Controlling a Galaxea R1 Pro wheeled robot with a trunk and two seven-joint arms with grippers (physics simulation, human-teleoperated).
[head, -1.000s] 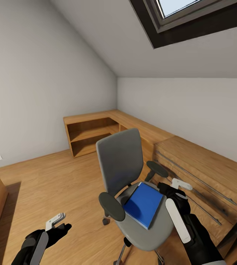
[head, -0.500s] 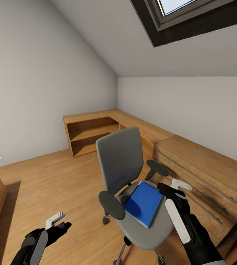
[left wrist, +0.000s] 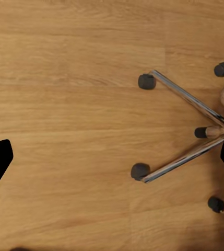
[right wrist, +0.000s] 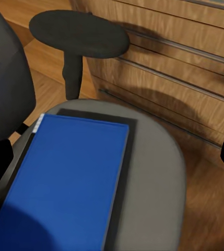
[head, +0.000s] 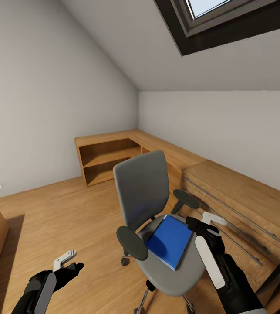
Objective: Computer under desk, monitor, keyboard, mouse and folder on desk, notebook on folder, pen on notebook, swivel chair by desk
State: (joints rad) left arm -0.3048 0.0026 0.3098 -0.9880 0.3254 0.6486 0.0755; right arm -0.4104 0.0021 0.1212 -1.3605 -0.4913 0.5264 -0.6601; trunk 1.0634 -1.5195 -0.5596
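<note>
blue folder on the chair seat
flat bright blue folder [head: 169, 241] lies lower centre on the grey chair [head: 150, 209]; right end effector [head: 207, 219] just beside it, left end effector [head: 65, 261] lower left, both spread wide.

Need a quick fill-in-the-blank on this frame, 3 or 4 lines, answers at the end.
1. The blue folder lies flat on the chair's ____.
2. The right gripper hovers beside the folder, holding ____.
3. The floor is made of ____.
4. The left gripper hangs low over the floor, on the side of the chair away from the wooden ____.

Answers: seat; nothing; wood; drawers
</note>
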